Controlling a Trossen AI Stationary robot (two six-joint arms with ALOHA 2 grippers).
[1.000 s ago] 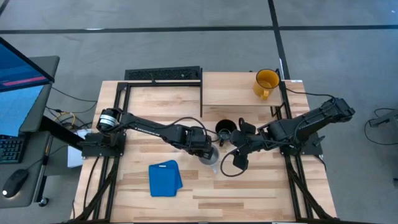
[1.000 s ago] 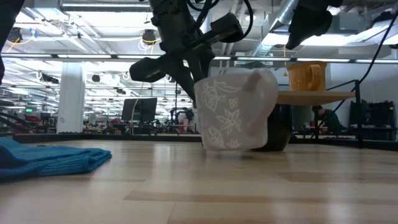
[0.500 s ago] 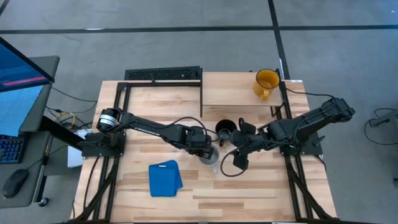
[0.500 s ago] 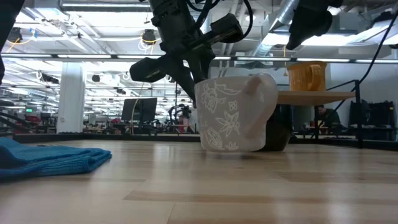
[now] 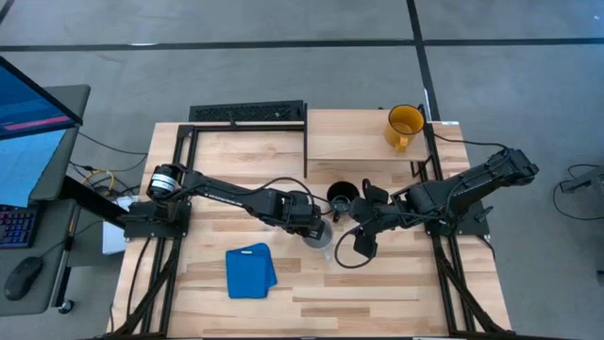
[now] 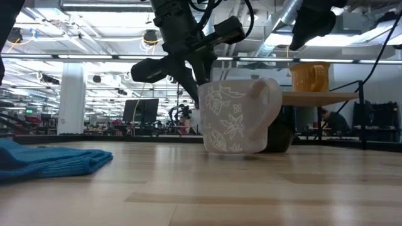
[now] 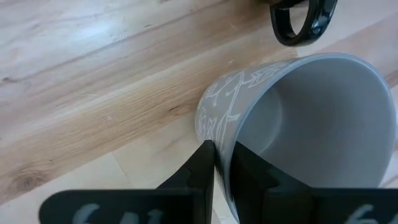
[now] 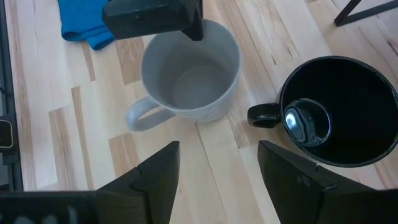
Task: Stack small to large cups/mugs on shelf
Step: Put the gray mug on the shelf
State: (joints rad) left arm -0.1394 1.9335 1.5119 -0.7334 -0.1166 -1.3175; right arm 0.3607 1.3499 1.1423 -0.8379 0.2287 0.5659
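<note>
Since a second ago the grey mug [image 6: 235, 115] has settled from tilted to level just above the desk [image 5: 377, 293]; my left fingers [image 7: 214, 163] still pinch its rim. Black mug [image 8: 339, 112] beside it, right fingers [image 8: 217, 177] spread above, yellow mug [image 5: 404, 124] on shelf [image 5: 354, 137].

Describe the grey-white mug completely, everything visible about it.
The grey-white mug is pale, matte and ceramic-looking, with a white leaf and flower pattern on its outer wall and one loop handle. It is empty, mouth up, held just above the wooden tabletop about mid-table, in front of the shelf. The left end effector pinches its rim, one finger inside and one outside. The black mug stands close beside it; contact cannot be told.
</note>
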